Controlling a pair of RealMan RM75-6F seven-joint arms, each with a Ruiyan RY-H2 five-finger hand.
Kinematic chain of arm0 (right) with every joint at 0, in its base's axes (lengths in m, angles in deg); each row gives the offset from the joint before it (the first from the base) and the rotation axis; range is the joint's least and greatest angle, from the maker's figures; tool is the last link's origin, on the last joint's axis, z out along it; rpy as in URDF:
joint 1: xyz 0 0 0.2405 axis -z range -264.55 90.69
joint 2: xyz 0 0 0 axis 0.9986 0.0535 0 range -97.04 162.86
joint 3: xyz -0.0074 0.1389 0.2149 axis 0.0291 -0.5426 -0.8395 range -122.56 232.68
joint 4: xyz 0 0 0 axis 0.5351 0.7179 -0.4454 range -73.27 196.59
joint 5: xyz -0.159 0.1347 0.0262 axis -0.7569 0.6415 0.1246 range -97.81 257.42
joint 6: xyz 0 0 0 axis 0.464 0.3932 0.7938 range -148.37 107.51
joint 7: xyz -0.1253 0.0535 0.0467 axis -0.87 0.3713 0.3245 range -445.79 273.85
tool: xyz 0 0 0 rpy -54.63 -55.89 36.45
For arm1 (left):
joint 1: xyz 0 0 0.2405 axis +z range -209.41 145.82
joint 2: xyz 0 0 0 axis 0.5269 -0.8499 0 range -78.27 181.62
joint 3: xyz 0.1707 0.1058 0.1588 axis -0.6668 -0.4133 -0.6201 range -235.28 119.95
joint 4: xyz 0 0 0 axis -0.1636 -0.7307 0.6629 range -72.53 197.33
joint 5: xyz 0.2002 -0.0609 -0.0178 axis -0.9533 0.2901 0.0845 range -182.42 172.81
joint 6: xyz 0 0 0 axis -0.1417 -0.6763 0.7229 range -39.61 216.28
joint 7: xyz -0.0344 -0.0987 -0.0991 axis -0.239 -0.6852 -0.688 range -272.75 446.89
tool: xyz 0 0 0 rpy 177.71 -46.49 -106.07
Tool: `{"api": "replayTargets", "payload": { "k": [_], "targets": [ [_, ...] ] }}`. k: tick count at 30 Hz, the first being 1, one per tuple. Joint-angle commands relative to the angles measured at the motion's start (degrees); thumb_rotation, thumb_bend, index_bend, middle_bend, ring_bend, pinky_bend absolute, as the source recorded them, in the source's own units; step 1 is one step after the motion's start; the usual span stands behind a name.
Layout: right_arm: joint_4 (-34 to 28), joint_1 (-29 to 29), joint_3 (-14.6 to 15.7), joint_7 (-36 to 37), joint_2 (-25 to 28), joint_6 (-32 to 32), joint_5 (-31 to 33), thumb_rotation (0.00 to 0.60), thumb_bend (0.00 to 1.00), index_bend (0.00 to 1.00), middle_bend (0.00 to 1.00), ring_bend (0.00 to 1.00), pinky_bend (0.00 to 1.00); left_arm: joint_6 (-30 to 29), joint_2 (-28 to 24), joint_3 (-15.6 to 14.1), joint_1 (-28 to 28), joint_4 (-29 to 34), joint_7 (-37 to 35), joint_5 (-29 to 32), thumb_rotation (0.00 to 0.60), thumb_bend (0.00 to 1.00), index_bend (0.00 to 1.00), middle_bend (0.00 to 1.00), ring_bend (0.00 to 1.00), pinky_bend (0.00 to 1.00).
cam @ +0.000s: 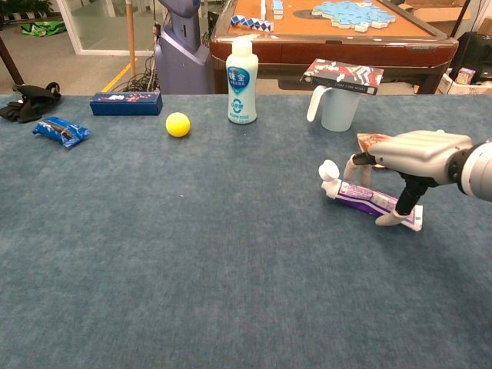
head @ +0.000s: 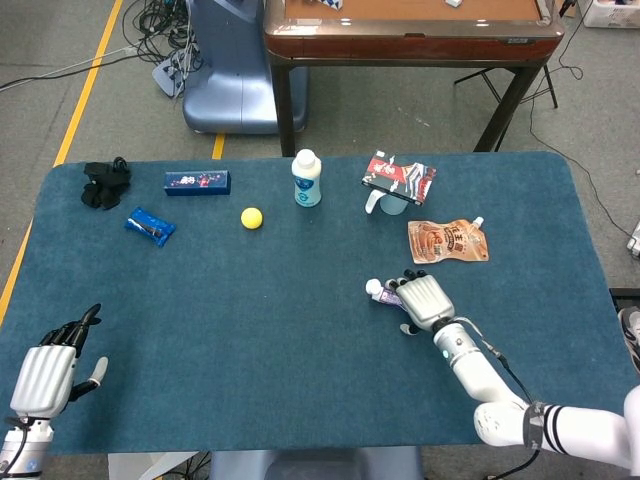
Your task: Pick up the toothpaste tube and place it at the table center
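Observation:
The toothpaste tube (head: 383, 292) (cam: 365, 198) is white and purple with a white cap, and it lies on the blue table right of the middle. Its cap points left and away. My right hand (head: 425, 298) (cam: 419, 150) arches over the tail half of the tube. The thumb touches its near side and the fingers come down on its far side, so the tube is pinched between them. My left hand (head: 45, 372) hangs at the near left corner, fingers apart and holding nothing. The chest view does not show it.
An orange pouch (head: 448, 241) lies just beyond my right hand. Behind it stands a mug with a book on top (head: 398, 180) (cam: 338, 104). A white bottle (head: 307, 178), a yellow ball (head: 251, 218), a blue box (head: 197, 182), a blue packet (head: 149, 226) and a black item (head: 105, 184) line the far left.

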Motion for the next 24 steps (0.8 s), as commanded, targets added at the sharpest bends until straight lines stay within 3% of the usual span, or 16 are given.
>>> {"api": "replayTargets", "payload": {
  "k": [1,9,24],
  "targets": [
    [1.2,-0.9,-0.7,-0.4,-1.4,0.0,1.6,0.6,0.26,0.25,0.32,0.17,0.21,-0.1,0.0,0.0,0.1,-0.1,-0.2,-0.1,0.6,0.36,0.0,0.24,0.24,0.28],
    [3.1,-2.7,-1.0,-2.2,-3.3,-0.2,4.0,0.6,0.37,0.3,0.36,0.2,0.21,-0.3,-0.2,0.0,0.4,-0.3,-0.6,0.0,0.6,0.36,0.0,0.24,0.24,0.28],
    [2.5,-2.8,1.0,-2.7,-3.0,0.6,4.6,0.6,0.4,0.38,0.42,0.25,0.22,-0.4,-0.1,0.0,0.8,-1.1,-1.8,0.1,0.6,0.36,0.0,0.23,0.24,0.27]
  ]
}}
